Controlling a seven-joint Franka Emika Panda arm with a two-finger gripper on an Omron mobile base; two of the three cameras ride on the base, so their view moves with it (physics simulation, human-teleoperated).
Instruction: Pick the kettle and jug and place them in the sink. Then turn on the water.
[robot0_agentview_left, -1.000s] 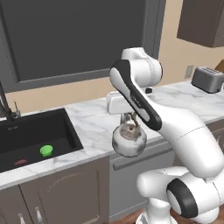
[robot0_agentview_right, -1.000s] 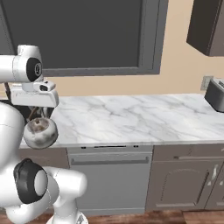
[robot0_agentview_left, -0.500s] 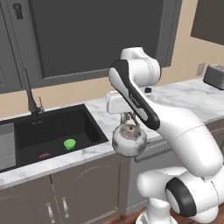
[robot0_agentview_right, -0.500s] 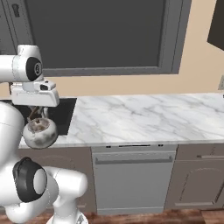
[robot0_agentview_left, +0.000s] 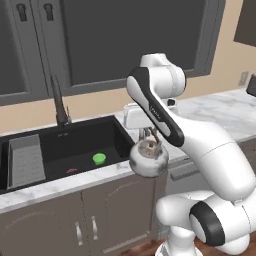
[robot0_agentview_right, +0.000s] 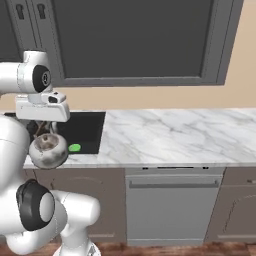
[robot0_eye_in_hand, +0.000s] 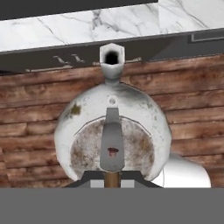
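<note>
Just off the front edge of the marble table, right of the sink: the kettle hangs by its wire handle from the claw, which is shut on that handle. Kettle is airborne, over the floor rather than over the table or basin; the hand view looks down on its lid and spout with wood flooring beneath.

Change over the last second: the whole scene has slid rightward in both base views, so the base has driven left along the cabinets. The arm's pose and the kettle's place under the claw look the same throughout. The sink, earlier at the far left edge of the left base view, now fills the left half, with the faucet and grey ribbed tray in full sight. A green cup lies in the basin.

Judgement: carry phase; the kettle is now within reach of the sink. Jug not yet handled. No water seen at the spout.
</note>
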